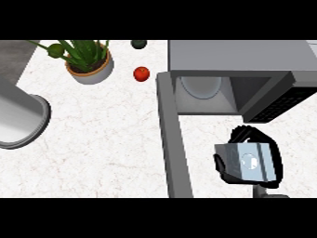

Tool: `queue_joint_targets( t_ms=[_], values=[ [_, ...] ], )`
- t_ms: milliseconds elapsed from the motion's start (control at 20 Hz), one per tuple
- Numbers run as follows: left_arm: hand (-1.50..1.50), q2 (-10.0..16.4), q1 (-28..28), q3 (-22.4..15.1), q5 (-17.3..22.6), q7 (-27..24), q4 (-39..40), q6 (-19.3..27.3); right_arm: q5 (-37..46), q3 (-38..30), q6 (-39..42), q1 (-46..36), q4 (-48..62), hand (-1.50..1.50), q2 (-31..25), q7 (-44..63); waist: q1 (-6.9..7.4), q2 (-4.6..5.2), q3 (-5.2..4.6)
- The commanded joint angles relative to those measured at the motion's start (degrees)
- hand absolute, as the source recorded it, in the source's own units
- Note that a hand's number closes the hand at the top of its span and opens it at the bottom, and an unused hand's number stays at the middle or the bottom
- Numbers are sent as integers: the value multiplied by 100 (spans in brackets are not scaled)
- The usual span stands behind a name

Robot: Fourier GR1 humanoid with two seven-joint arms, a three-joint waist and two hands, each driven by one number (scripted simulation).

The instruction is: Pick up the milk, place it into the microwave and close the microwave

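Milk point(247, 161) is held in the right hand point(251, 135), whose black fingers are curled round the carton from above and from both sides, so that part of it is hidden. The carton is kept over the counter point(106, 139), in front of the microwave point(243, 56) and near its opening, but not yet inside. The door point(175, 139) is swung fully open and stands just beside the hand, on its left. Inside the cavity a round plate point(202, 86) can be seen, toward the left part. The left hand is not shown. From here several things could probably go wrong. The hand is placed more to the right than the plate, so a straight push forward could bring the carton against the dark control panel point(283, 103) and not into the opening. If the path is corrected too far to the left, the door could be struck and pushed. The carton could also be tipped over when it is released on the plate, if it is set down tilted.
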Motion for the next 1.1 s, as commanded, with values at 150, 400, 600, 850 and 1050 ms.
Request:
queue_joint_targets(
  t_ms=[150, 400, 600, 850, 1050],
  values=[
    [-150, 58, -104, 124, 174, 174, -127, 44, 319, 519, -1098, -966, 391, 150, 16, 575, 34, 15, 3],
    [-150, 86, -10, 297, 251, -176, 254, -110, 398, 165, -1148, -1814, 1374, 150, 14, 630, 61, 18, 2],
    [-150, 221, -122, 385, 348, 210, -18, -83, 554, 195, -1901, -2614, 2585, 150, 16, 563, 105, 40, 5],
    [-150, 272, 5, 389, 377, 281, -235, -109, 142, -407, -1729, -3505, 3863, 150, 16, 294, 122, 44, 8],
    [-150, 306, -277, 614, 595, 62, 347, -381, 110, -712, -1918, -4193, 5111, 150, -50, -291, 182, 71, 7]
  ],
)
